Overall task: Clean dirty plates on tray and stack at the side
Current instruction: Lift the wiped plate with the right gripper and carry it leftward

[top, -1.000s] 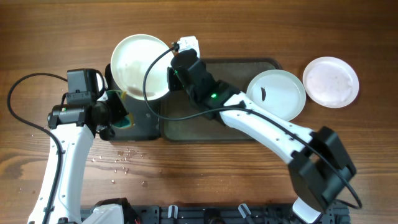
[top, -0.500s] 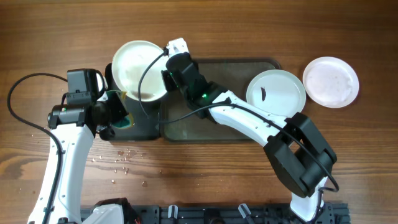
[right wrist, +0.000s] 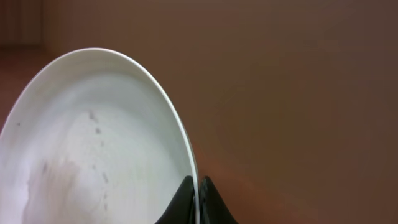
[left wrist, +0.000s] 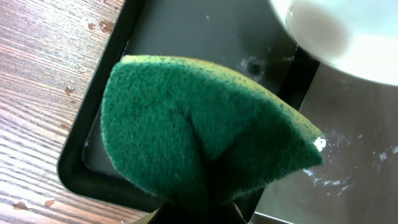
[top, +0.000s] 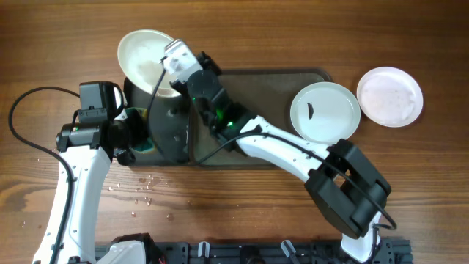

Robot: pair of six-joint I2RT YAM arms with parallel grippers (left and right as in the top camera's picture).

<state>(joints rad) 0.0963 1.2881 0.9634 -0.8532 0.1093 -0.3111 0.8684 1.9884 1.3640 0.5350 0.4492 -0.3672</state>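
The right gripper (right wrist: 198, 191) pinches the rim of a tilted white plate (top: 141, 51) over the far edge of the black tray (top: 170, 136), while the left gripper (left wrist: 198, 210) pinches a green sponge (left wrist: 199, 130) above its near-left corner.

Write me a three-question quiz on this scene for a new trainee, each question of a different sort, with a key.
1. True or false: the left arm's jaws are shut on the green sponge.
2. Where is the plate with the black smear?
A. Partly on the right end of the large grey tray.
B. In the right arm's jaws.
C. Stacked on another plate.
3. Fill in: the right arm's jaws hold a plate by its ____.
Key: 1 true; 2 A; 3 rim.
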